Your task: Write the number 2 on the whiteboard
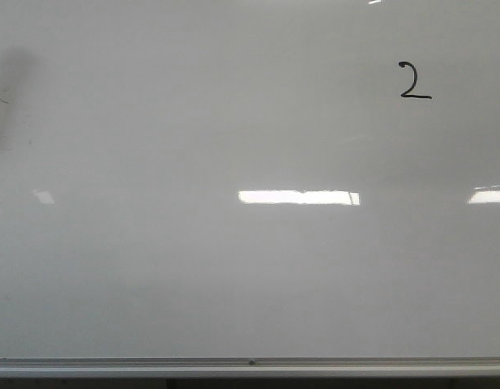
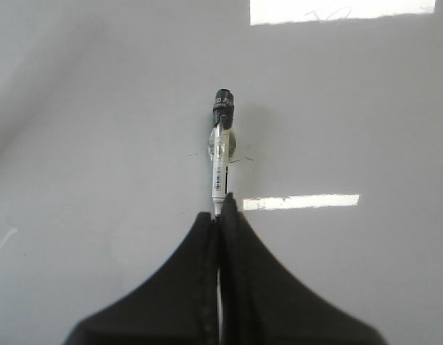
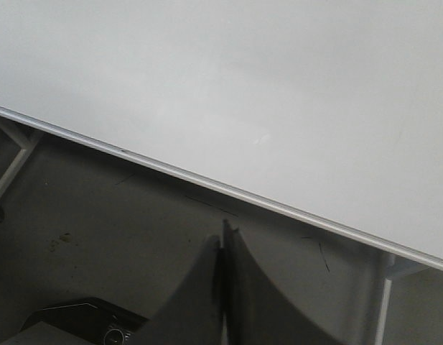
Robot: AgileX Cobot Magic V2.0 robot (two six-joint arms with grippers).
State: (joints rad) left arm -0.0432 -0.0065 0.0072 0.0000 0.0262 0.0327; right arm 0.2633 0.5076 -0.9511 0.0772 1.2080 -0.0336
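**Marker resting on the board, a "2" written at the far right**

Black fingers [image 2: 207,287] of the left gripper [image 2: 221,208] fill the near part of the left wrist view. They are closed together, and a marker [image 2: 220,154] lies beyond their tips. The marker has a white body with small print and a dark end [image 2: 223,104] that points away from the gripper. Under it lies the whiteboard [image 2: 99,144], grey-white and glossy; whether the dark end touches the surface I cannot tell.

The right gripper [image 3: 222,233] is also closed, finger against finger, with nothing between them. It hangs over a dark floor [image 3: 99,223], just outside the silver frame [image 3: 207,185] of the board.

In the front view neither gripper is visible, so the place of the number 2 [image 1: 414,81] relative to the hand cannot be told. The digit sits at the far right of the board. It is small and black, with a curled top and a flat base stroke. Bright light reflections [image 1: 298,197] lie across the middle, and the frame edge [image 1: 250,365] runs along the near side.
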